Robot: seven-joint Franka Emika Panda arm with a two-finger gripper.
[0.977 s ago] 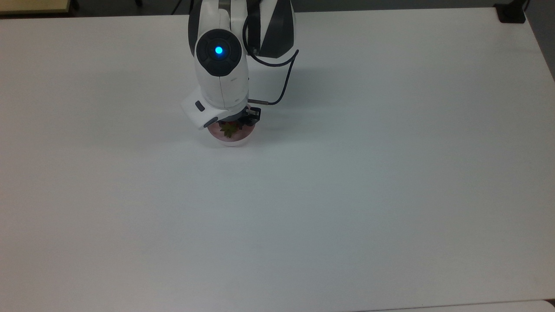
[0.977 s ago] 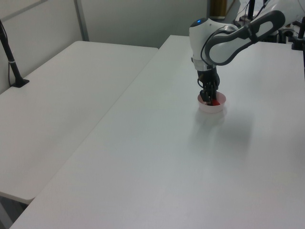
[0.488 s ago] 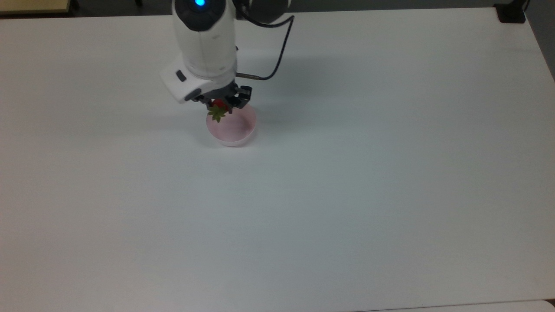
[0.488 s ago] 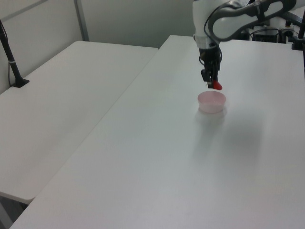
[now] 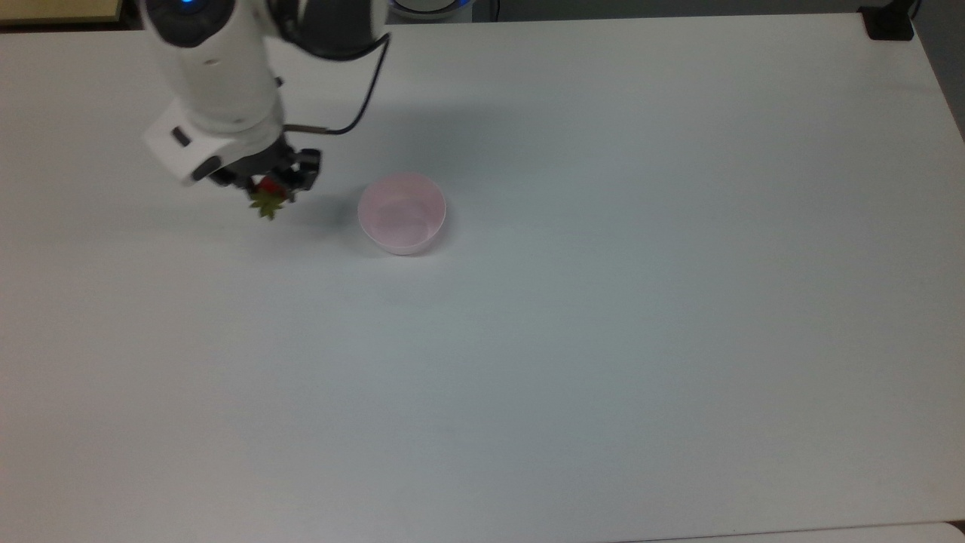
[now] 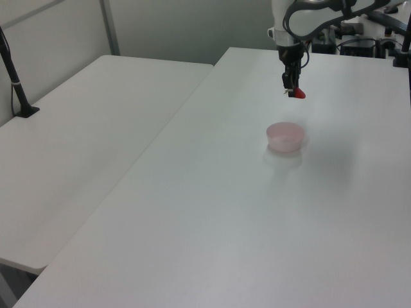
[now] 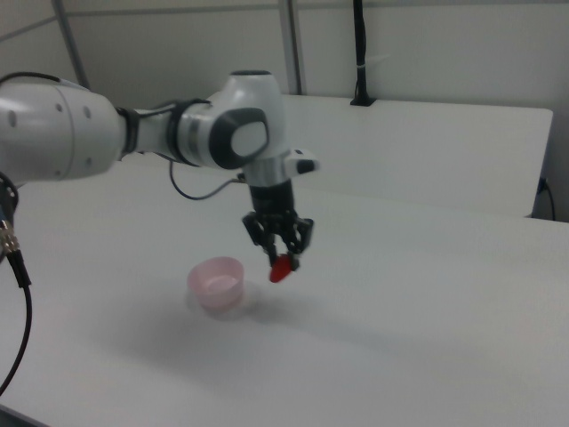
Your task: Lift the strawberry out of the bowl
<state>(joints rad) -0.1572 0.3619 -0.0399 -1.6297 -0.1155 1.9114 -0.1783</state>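
Sitting empty on the white table [image 5: 603, 339], the bowl [image 5: 402, 213] lies nearer the far edge than the near one. Beyond it, the gripper [image 7: 280, 253] pinches the strawberry [image 7: 281, 269] in the air, clear of bowl and table.

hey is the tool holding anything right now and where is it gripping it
Yes: the tool holds the strawberry, gripped near its leafy top.

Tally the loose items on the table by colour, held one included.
Red: 1, the strawberry, held in the gripper above the table
Pale pink: 1, the bowl, with nothing in it
Total: 2
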